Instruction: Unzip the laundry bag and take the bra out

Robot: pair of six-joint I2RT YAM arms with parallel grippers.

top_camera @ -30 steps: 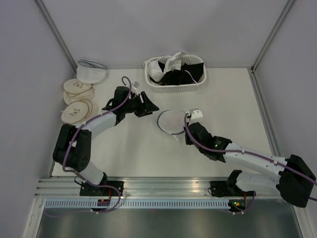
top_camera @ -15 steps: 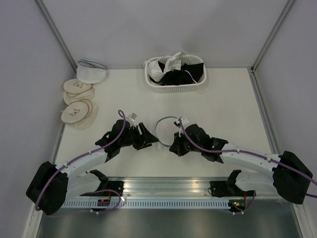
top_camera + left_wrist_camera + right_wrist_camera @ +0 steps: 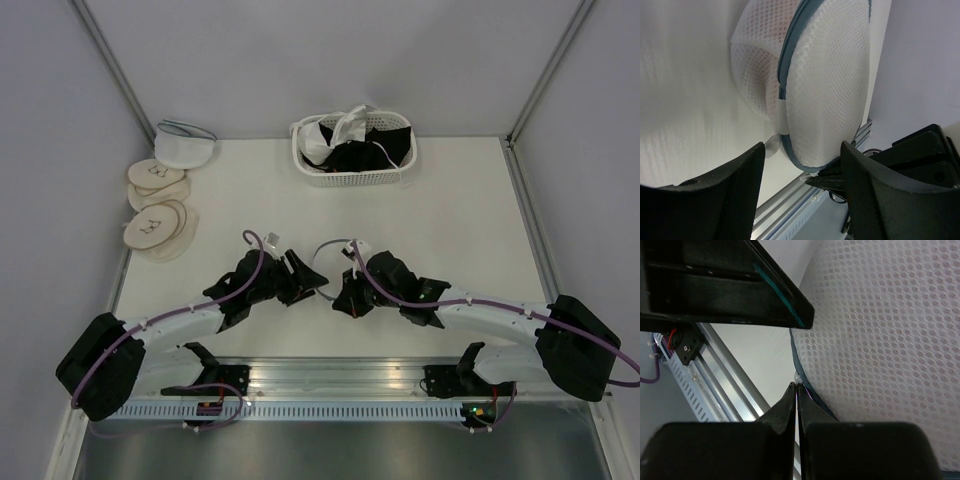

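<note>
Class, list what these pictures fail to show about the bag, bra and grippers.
- Bra: left wrist view, the laundry bag mesh veils it.
- Most of the zipper: top view, left gripper and right gripper cover it.
- Zipper pull: right wrist view, too small beside the shut tips.

Far centre of the counter: a white lattice basket holding black garments and a white garment. Far left: a white domed bag, with overlapping tan padded discs just beside it.

Both arms stretch low toward the frame's lower centre, wrists nearly meeting — the left gripper spread wide, the right gripper pinched tip to tip.
</note>
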